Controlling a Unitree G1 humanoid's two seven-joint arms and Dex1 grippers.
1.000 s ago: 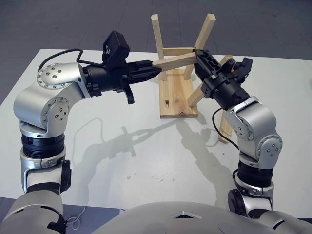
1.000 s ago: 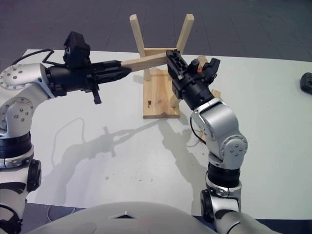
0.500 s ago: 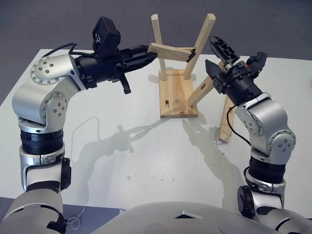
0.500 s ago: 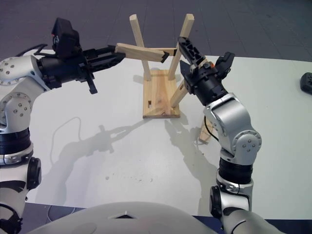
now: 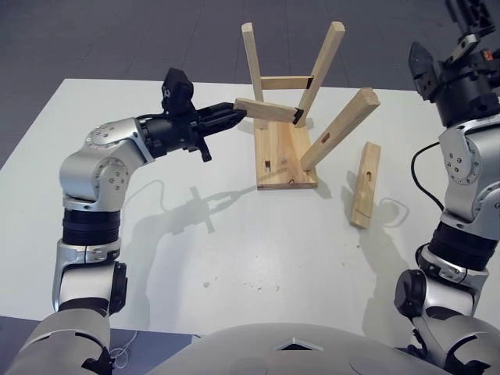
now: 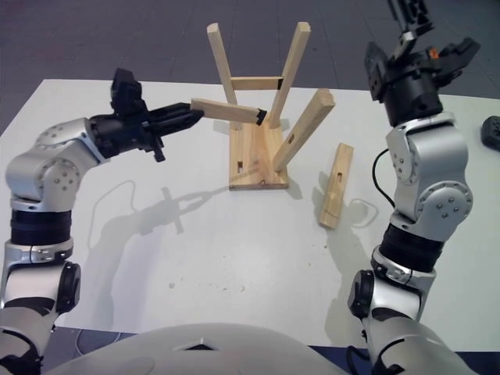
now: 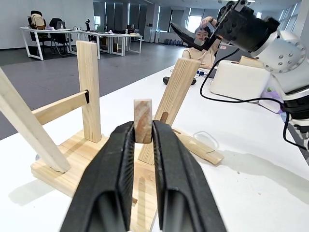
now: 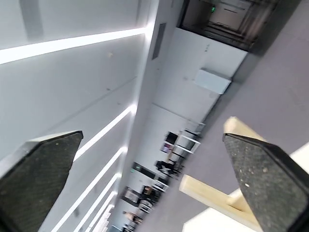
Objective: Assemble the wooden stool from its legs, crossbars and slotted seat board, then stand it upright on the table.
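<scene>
Right tool point(image 6: 391, 37) lifted away, jaws apart; left tool point(image 5: 234, 116) lowered, clamping crossbar point(image 5: 269, 112).

Tilted leg point(image 5: 341, 129) and loose leg point(image 5: 365, 184) leave a gap between them on the table point(image 5: 234, 258).

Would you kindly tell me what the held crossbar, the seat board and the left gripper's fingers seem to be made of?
Crossbar: pale, unfinished-looking wood; grain shows on its end.
Seat board: the same light wood, matt, seemingly unvarnished.
Fingers: black, probably moulded plastic or rubber; matt, finely textured surface.
</scene>
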